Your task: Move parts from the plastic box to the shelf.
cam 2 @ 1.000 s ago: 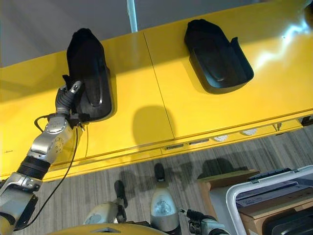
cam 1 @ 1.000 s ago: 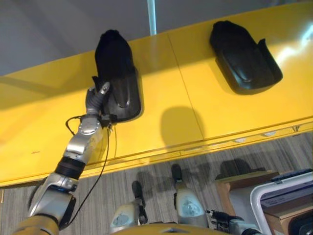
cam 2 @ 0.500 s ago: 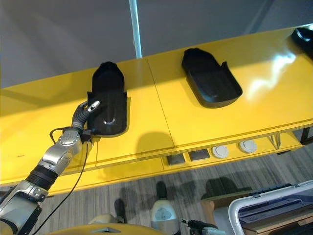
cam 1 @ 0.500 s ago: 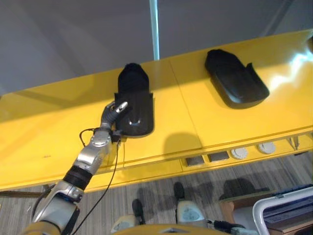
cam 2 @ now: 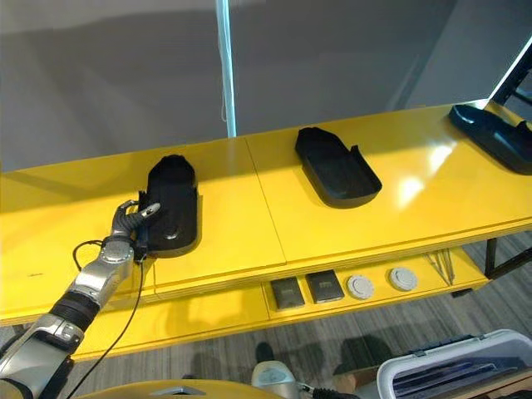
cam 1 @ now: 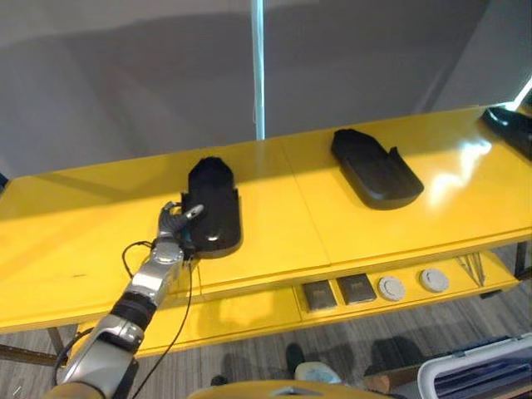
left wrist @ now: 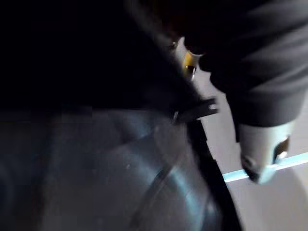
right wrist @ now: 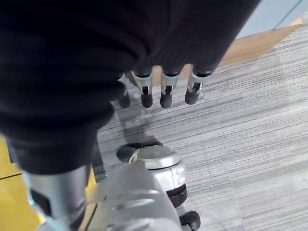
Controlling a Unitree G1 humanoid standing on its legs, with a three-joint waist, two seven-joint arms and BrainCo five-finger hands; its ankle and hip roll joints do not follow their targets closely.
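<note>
Shelf point(cam 1: 274, 224) in bright yellow runs across the view, and the left hand point(cam 1: 173, 223) sits on it at the near left edge of a black moulded part point(cam 1: 213, 208). That part lies flat on the shelf top, its long axis running away from the robot, rounded end toward the grey wall. The hand meets it from the side, fingers spread open beside its rim with the thumb point(cam 1: 194, 214) reaching over onto it; my read is that it has let go of the rim. The left arm is plainly the nearer one here. The right hand point(right wrist: 166, 94) hangs low over the carpet, fingers loose and straight, carrying nothing.

Further right a second black part point(cam 2: 337, 167) rests on the shelf, well apart from the first, and a third point(cam 2: 490, 133) shows at the far right end. The plastic box point(cam 2: 449, 374) shows at the lower right, by the floor. Nothing crowds the hand's way back.
</note>
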